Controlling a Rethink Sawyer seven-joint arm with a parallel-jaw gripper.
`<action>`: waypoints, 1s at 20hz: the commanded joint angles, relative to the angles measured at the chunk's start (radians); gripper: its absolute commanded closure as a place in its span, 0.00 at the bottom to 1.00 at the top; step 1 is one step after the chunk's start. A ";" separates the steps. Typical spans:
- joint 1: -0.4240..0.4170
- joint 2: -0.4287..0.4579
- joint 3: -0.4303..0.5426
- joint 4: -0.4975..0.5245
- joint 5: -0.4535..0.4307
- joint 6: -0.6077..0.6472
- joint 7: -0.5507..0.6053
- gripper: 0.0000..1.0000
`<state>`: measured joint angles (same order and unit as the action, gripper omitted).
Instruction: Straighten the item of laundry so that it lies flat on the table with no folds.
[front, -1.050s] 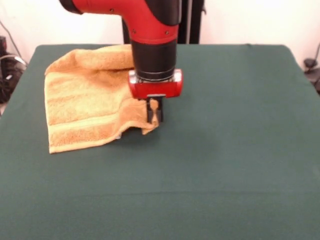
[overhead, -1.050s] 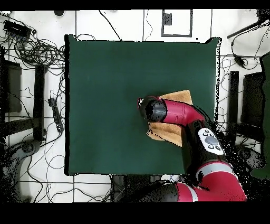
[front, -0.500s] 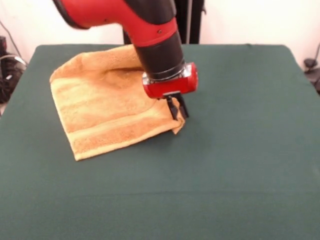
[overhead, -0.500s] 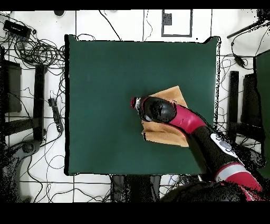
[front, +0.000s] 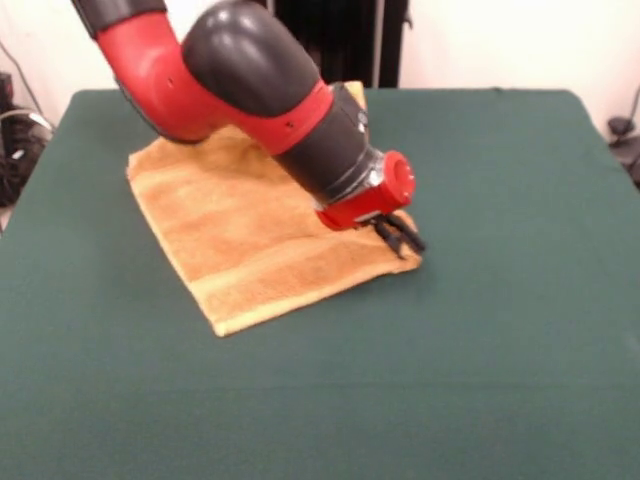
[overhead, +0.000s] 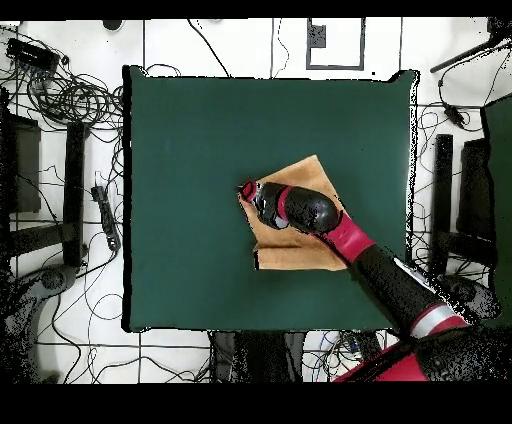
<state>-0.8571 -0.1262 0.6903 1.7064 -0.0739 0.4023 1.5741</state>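
Our claw is pinched shut on the right corner of the orange hand towel, which lies left of centre on the green counter. We should keep the pull low and steady so the cloth spreads without bunching.

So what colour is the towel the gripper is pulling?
Orange-tan towel with lighter border bands, clearest in the front view.

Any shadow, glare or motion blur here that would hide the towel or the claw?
Front view: even light, only a soft shadow under the claw on the towel; no glare, claw tips slightly soft. Overhead view: the arm covers the claw, and the towel shows without glare on the table.
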 joint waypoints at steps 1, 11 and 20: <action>0.037 0.277 0.272 -0.060 -0.047 0.126 -0.287 1.00; 0.153 0.045 0.123 -0.071 -0.150 0.050 -0.066 1.00; 0.149 0.109 0.160 -0.248 -0.181 0.223 -0.211 1.00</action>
<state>-0.7624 -0.0325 0.8446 1.6389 -0.2066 0.4514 1.5741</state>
